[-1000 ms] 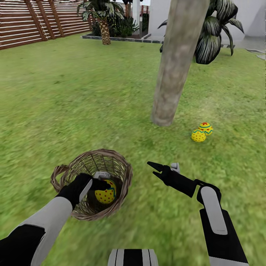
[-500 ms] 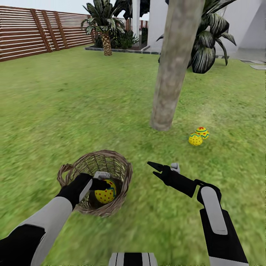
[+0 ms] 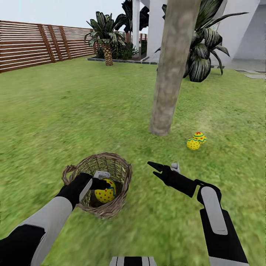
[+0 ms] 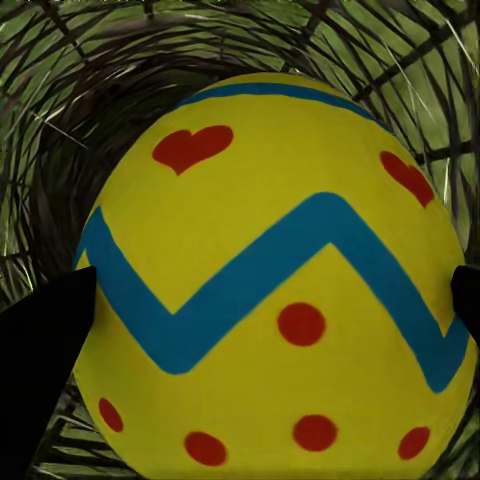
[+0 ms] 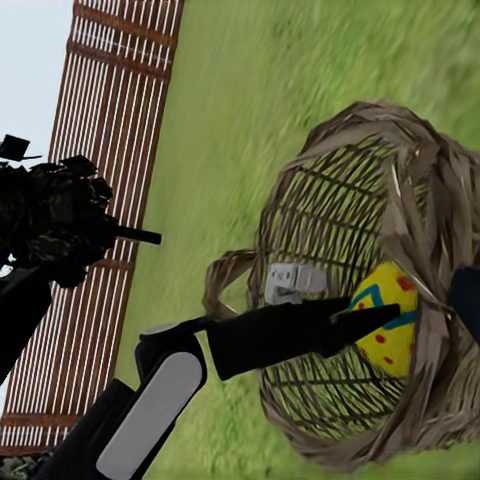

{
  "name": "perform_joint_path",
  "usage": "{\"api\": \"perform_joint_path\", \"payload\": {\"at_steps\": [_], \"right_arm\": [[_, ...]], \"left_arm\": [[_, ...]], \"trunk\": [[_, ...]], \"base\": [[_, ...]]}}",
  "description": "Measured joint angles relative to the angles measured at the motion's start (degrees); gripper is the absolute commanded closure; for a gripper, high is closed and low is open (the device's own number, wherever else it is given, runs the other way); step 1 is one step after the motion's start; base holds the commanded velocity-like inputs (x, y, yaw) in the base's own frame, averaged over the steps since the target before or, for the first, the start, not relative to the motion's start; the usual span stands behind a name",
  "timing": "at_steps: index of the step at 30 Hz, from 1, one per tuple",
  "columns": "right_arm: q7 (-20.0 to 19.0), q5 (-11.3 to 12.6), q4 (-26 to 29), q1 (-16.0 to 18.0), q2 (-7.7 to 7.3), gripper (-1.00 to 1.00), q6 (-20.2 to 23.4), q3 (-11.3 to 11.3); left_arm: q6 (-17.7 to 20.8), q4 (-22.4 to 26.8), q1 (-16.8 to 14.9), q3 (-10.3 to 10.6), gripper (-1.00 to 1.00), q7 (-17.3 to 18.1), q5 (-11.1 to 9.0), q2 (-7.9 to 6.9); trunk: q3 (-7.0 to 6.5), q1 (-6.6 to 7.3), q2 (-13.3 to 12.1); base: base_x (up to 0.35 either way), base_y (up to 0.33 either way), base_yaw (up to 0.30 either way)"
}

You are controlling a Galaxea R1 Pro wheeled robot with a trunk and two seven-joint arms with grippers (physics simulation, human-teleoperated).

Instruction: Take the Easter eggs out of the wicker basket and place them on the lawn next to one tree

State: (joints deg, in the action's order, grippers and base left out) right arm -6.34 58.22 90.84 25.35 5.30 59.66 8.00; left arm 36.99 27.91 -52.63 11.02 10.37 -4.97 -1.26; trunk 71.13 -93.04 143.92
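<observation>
In woven wicker basket [image 3: 122, 173]: left gripper [image 3: 104, 181] clasps smooth egg [image 3: 105, 191].

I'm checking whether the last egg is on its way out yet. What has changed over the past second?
Mostly the camera: the head view tilted up, showing more fence and sky. The left gripper is still in the wicker basket with its fingers either side of the last egg, not lifted. The right gripper stays open over the lawn. Two eggs remain beside the tree.

The head camera looked down over the lawn [image 3: 74, 111]; both wrist cameras faced the wicker basket [image 3: 111, 166] — the left one close inside, the right one from beside.
</observation>
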Motion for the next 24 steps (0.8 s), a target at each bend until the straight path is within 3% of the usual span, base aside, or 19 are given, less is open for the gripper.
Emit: {"api": "perform_joint_path", "payload": {"at_steps": [24], "right_arm": [[0.1, 0.0, -0.1, 0.0, 0.00, -1.00, 0.0, 0.0]], "left_arm": [[-0.1, 0.2, 0.0, 0.0, 1.00, -0.1, 0.0, -0.07]], "trunk": [[-5.32, 0.63, -0.3]], "base": [[-0.029, 0.000, 0.000]]}}
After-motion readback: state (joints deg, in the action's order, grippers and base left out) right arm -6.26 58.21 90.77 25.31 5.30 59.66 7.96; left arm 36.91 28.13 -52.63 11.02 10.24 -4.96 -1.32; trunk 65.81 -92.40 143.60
